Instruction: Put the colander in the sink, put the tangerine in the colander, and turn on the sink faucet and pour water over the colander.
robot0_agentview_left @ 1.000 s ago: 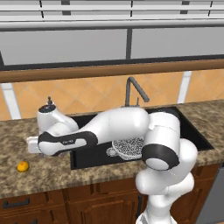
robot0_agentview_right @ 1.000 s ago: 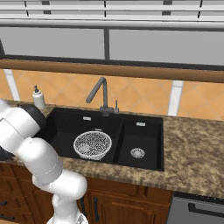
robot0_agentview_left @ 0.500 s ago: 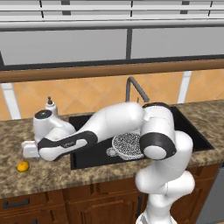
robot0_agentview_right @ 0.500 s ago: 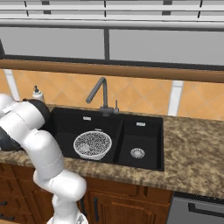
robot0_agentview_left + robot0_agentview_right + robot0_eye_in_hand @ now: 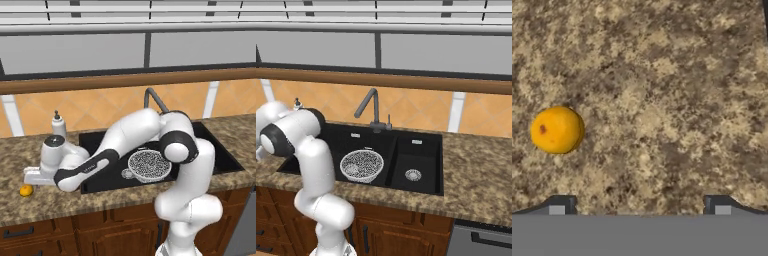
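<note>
Colander sits in sink; tangerine on counter. Gripper spread wide, empty, off-centre from fruit. Centre over it before descending.

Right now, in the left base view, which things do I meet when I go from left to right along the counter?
tangerine → soap bottle → colander in the sink
</note>
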### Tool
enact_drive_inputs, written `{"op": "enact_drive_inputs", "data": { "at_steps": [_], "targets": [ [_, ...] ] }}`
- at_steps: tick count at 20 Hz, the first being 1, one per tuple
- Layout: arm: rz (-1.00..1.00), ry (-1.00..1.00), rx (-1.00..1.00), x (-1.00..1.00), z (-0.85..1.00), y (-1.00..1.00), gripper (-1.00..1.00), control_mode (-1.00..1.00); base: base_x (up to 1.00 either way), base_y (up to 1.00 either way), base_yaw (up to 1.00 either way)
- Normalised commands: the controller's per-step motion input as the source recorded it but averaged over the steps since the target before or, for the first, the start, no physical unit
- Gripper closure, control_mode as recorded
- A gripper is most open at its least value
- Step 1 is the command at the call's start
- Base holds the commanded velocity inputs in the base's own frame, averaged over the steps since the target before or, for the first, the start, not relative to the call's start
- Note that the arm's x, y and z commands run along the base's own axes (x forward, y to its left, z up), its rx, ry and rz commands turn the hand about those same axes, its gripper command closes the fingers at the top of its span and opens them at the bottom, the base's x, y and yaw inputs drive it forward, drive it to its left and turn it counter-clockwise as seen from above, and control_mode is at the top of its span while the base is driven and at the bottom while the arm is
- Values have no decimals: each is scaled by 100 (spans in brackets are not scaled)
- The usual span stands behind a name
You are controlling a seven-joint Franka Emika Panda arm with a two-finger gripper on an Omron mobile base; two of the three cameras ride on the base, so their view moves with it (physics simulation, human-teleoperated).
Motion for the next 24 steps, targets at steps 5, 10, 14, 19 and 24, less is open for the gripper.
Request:
{"op": "enact_drive_inputs", "data": {
  "at_steps": [5,10,14,19,24],
  "targets": [
    [0,0,0,6,2,27,-100,-100,0,0,0],
    [0,0,0,0,26,7,-100,-100,0,0,0],
    [0,2,0,0,28,3,-100,-100,0,0,0],
    [-1,7,-4,13,0,2,-100,-100,0,0,0],
    [0,12,-8,29,-2,25,-100,-100,0,0,0]
  ]
}}
